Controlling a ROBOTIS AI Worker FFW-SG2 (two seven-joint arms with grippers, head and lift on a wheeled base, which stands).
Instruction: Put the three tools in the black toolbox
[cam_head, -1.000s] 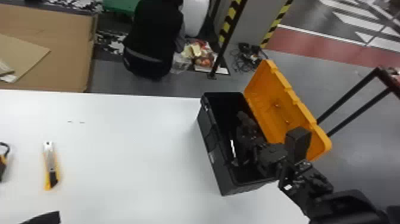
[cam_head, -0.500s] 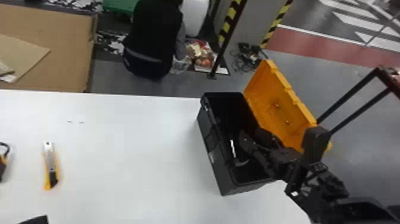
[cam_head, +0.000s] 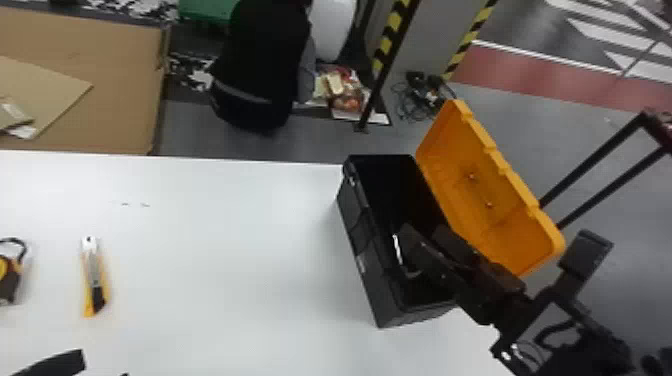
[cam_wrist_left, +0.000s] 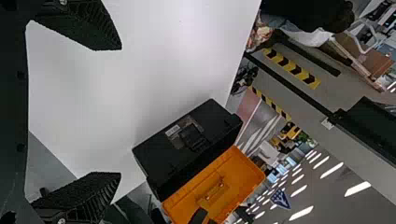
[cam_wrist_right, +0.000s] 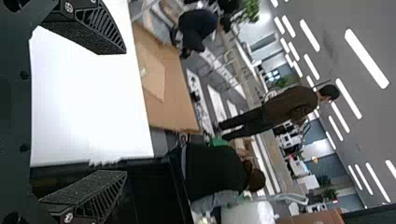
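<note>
The black toolbox (cam_head: 370, 280) stands on the desk (cam_head: 225, 250), its orange lid (cam_head: 500, 200) swung open on its right. My right pincer (cam_head: 424, 237) is at the toolbox's opening, fingers wide, near a pale sliver (cam_head: 398, 249) I can't identify. Well left of the toolbox lies the yellow cutter (cam_head: 93, 275), then the tape measure (cam_head: 10, 277); my left pincer (cam_head: 103, 366), also wide, is left of the toolbox, nearer me.

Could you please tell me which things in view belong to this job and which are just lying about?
For the job:
black toolbox with its open orange lid
yellow knife
tape measure
something silvery inside the toolbox, possibly the third tool

Just lying about:
cardboard
tangled cables
</note>
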